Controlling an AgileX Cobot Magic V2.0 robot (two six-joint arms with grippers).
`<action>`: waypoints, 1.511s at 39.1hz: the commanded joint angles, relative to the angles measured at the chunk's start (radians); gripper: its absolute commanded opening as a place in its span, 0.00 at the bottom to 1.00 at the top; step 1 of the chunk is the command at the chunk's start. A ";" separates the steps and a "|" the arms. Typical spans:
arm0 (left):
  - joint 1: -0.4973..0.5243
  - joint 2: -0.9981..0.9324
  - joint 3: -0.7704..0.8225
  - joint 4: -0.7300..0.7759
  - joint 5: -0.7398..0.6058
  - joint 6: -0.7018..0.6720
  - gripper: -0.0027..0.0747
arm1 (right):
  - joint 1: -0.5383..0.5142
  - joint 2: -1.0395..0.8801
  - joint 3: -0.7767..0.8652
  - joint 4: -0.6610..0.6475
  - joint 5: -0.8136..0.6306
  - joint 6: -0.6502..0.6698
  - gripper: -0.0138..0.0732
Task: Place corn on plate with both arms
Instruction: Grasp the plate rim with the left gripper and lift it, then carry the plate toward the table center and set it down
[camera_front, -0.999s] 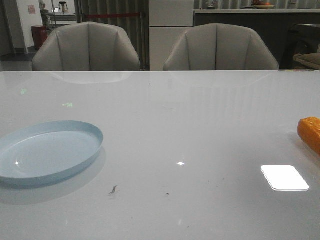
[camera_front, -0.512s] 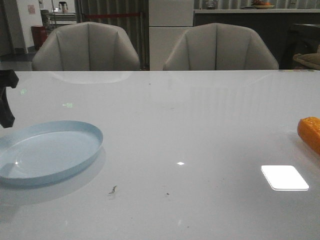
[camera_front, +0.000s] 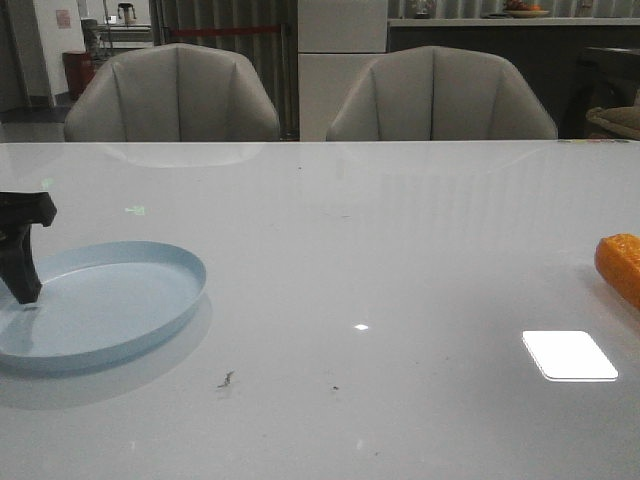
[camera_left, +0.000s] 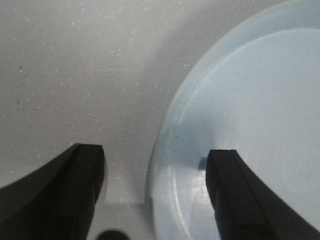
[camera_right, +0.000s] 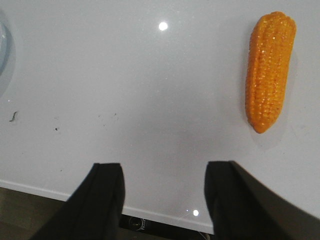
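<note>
We take the round, shallow, pale blue plate (camera_front: 95, 305) as our landmark on the glossy white tabletop (camera_front: 380, 260). The orange-yellow, bumpy corn cob (camera_right: 269, 72) lies flat on the tabletop well apart from the plate, far to its right, only its blunt end showing at the front view's right edge.

The left tool (camera_left: 152, 197) is released: its 2 black fingers stand apart, straddling the plate's rim, one over the plate's floor and one outside it, gripping nothing we can see.

The right tool (camera_right: 165, 200) is also released and empty. The corn lies ahead of it and off to one side, its long axis running roughly along the tool's pointing direction, tapered end nearer the fingers. We judge the right arm much the nearer to fetch it.
</note>
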 joint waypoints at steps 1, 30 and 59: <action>0.002 -0.022 -0.028 -0.015 -0.021 -0.008 0.67 | 0.002 -0.007 -0.034 0.019 -0.041 0.000 0.71; 0.002 -0.018 -0.251 -0.184 0.077 -0.008 0.16 | 0.002 -0.007 -0.034 0.020 -0.041 0.000 0.71; -0.208 0.002 -0.461 -0.416 0.230 0.005 0.16 | 0.002 -0.007 -0.034 0.020 -0.043 0.000 0.71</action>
